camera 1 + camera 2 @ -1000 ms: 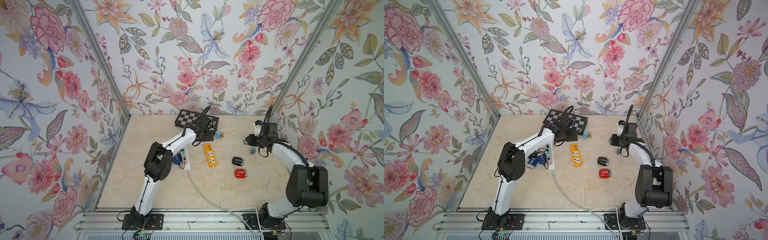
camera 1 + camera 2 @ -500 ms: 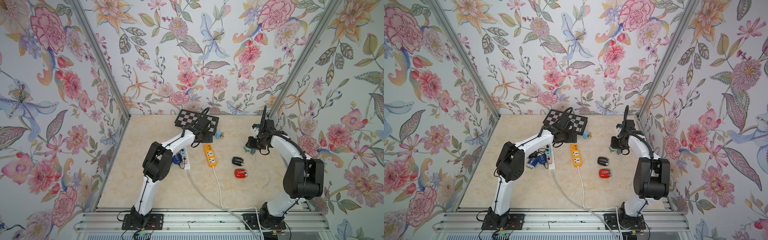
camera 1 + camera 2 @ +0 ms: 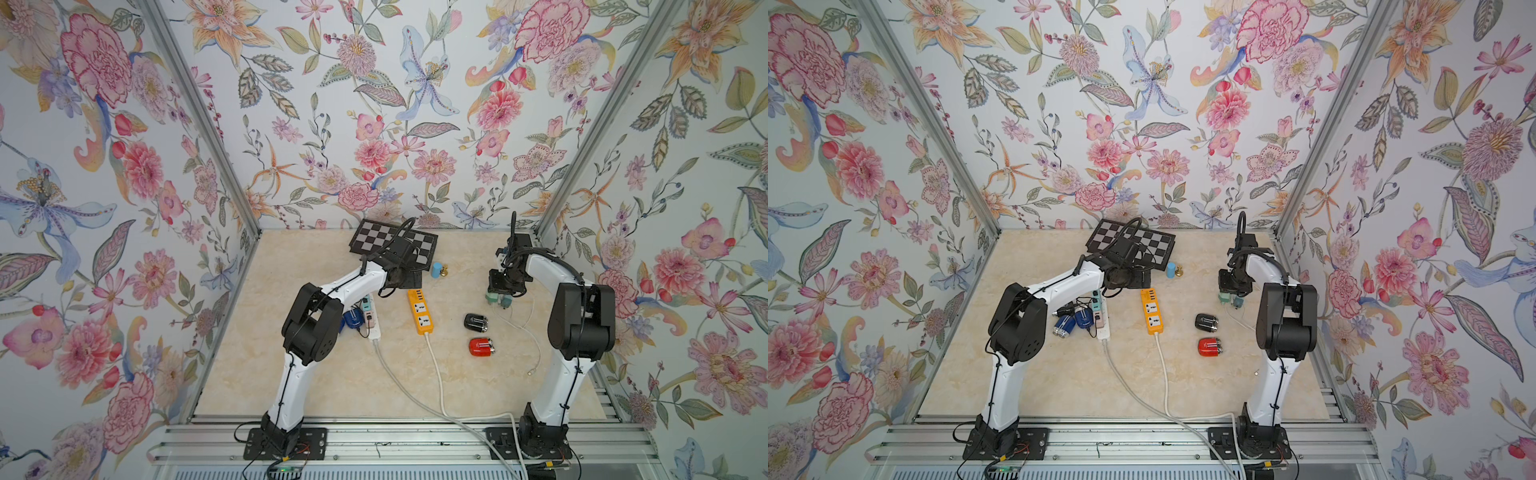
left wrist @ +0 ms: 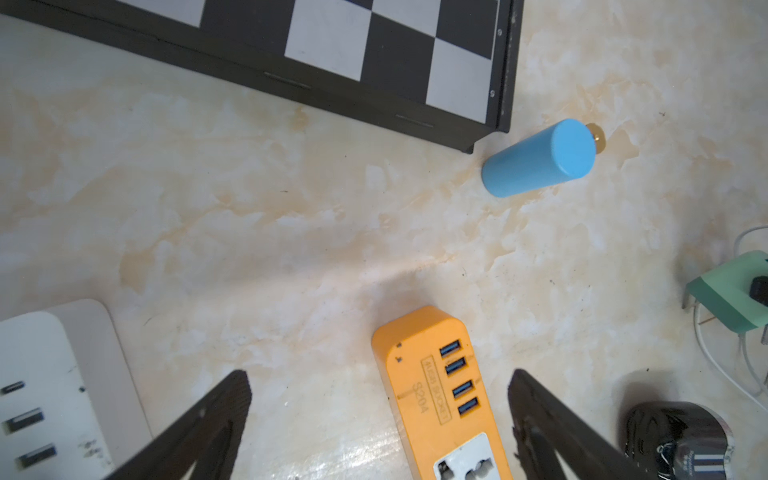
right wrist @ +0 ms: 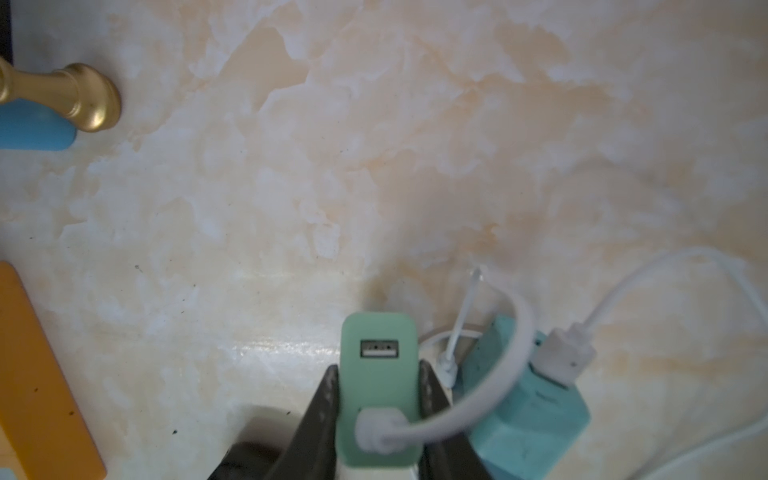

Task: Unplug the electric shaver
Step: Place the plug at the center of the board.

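Note:
A black electric shaver point(image 3: 475, 322) and a red one point(image 3: 481, 346) lie right of the orange power strip point(image 3: 422, 311). Two blue shavers point(image 3: 1075, 322) sit by the white power strip point(image 3: 372, 320), partly hidden under my left arm. My right gripper point(image 5: 378, 370) is shut on a green USB charger point(image 5: 378, 386) that has a white cable point(image 5: 478, 415) plugged into it, low over the table beside a teal charger point(image 5: 523, 415). My left gripper point(image 4: 378, 374) hangs open above the USB end of the orange strip, holding nothing.
A chessboard point(image 3: 392, 245) lies at the back, with a blue cylinder point(image 3: 435, 270) and a gold chess piece point(image 3: 444, 272) beside it. The white cable's loose end point(image 3: 530, 372) trails near my right arm. Both strips' cords run to the front rail.
My right gripper has shifted a little toward the table's middle with the green charger, and that arm's elbow has swung back and down. The left arm has barely moved.

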Action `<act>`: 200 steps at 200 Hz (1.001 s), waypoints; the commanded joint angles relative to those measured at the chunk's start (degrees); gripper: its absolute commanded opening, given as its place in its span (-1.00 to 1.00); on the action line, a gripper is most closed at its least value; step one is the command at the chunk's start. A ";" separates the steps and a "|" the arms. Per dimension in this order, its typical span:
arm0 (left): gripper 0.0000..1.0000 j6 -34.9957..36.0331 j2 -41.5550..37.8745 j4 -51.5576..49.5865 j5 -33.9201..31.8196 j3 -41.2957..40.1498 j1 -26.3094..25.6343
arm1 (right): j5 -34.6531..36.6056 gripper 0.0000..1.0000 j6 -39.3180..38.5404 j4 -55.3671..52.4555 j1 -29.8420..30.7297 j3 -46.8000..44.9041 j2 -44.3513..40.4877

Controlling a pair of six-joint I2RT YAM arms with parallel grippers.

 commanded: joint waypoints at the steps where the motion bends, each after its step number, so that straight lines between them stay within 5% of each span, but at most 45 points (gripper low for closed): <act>1: 0.98 -0.73 -3.26 1.33 0.26 -2.05 1.20 | 1.83 -0.60 -0.81 -2.95 0.84 1.54 2.65; 128: 0.97 -0.49 -4.63 2.09 0.59 -2.39 1.47 | 0.69 -0.21 1.20 -3.40 0.45 8.90 10.96; 200: 0.98 1.11 -7.05 1.75 -1.30 -2.49 1.42 | 1.53 0.01 1.03 -3.40 0.98 10.53 7.88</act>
